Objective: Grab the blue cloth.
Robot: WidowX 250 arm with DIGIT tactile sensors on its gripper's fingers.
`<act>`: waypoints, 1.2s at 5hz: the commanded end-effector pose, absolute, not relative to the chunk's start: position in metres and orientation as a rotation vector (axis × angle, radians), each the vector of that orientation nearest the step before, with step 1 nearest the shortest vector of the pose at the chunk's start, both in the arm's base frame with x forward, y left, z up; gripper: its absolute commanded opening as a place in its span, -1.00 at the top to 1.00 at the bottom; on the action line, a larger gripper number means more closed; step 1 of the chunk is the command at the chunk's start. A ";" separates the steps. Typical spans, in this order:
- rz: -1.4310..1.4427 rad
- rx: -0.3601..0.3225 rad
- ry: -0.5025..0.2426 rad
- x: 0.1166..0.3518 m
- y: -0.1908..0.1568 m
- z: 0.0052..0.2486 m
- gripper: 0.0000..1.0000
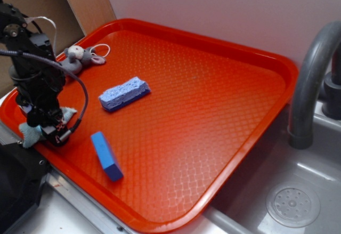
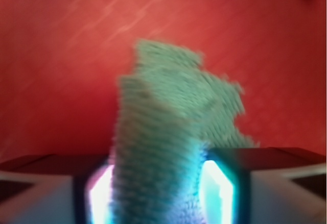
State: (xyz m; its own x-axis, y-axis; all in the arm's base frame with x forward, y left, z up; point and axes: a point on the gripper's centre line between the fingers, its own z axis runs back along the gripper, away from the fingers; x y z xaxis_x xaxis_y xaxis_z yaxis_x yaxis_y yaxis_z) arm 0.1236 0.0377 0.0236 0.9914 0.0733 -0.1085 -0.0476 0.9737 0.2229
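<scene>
**Cloth pinched between the gripper's pads at the tray's edge**

Orange-red plastic fills most of both views: a large textured tray (image 1: 224, 101) set beside a grey sink basin (image 1: 298, 191) with a curved grey faucet (image 1: 309, 79), a pale wall behind. The gripper (image 1: 45, 127) stands over the tray's near-left corner, its black arm (image 1: 32, 69) rising above it with a looping cable. In the wrist view the blue cloth (image 2: 168, 147) runs up from between the two fingers (image 2: 225, 183), which press against its sides; the jaws are closed onto the fabric. Its free end fans out in front of the tool, ragged at the edge, with red tray surface behind it. The wrist view is blurred, so whether the cloth touches the tray cannot be told. In the exterior view bits of pale fabric show at both sides of the gripper.

Ahead of the tool and off to one side lies a bright blue block (image 1: 106, 155), near but apart from it. Farther out rests a light blue sponge (image 1: 124, 93). A small grey toy mouse (image 1: 77, 58) sits close behind the arm, near the tray's far-left rim.
</scene>
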 end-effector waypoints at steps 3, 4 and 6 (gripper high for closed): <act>0.133 0.278 -0.444 0.185 0.012 0.166 1.00; 0.096 0.221 -0.369 0.207 -0.015 0.216 1.00; 0.100 0.100 -0.180 0.217 -0.031 0.268 1.00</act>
State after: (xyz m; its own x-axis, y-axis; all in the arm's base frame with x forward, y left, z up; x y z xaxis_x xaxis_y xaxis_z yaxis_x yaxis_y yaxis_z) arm 0.2172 -0.0390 0.2519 0.9874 0.0766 0.1385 -0.0916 0.9903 0.1048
